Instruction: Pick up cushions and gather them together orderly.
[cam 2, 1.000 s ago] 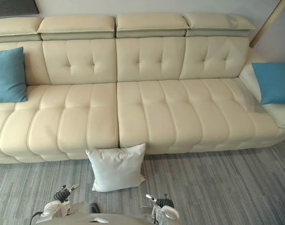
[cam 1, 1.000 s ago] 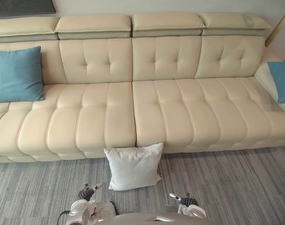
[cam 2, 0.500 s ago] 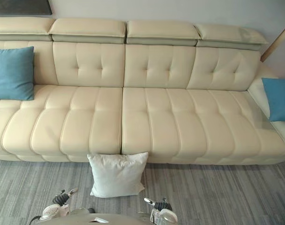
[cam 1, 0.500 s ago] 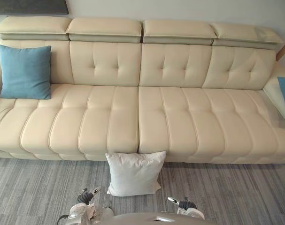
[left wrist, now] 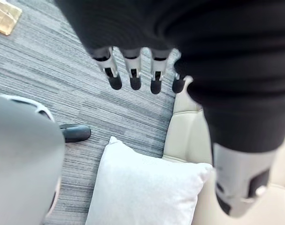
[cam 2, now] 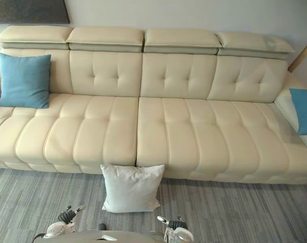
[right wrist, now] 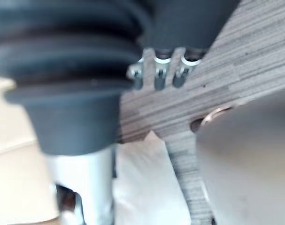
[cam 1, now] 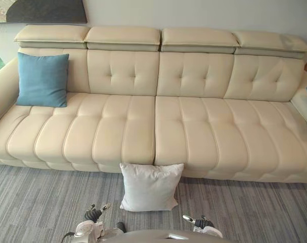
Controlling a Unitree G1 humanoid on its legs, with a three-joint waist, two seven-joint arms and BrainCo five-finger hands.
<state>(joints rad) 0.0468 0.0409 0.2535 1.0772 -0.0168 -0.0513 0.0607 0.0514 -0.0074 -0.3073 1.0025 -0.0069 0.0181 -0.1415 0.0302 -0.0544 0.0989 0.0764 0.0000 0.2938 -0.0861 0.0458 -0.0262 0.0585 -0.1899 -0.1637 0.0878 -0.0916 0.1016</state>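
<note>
**Hands empty, cushions apart**

The left hand's fingers hang straight and empty. The right hand's fingers seem straight too, though blurred. The white cushion stands on the carpet against the sofa front. The left blue cushion and right blue cushion sit at its opposite ends.

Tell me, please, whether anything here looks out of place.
The white cushion is on the carpet, propped against the sofa front, while the left blue cushion and right blue cushion sit up on the seat. Nothing else stands out.
</note>
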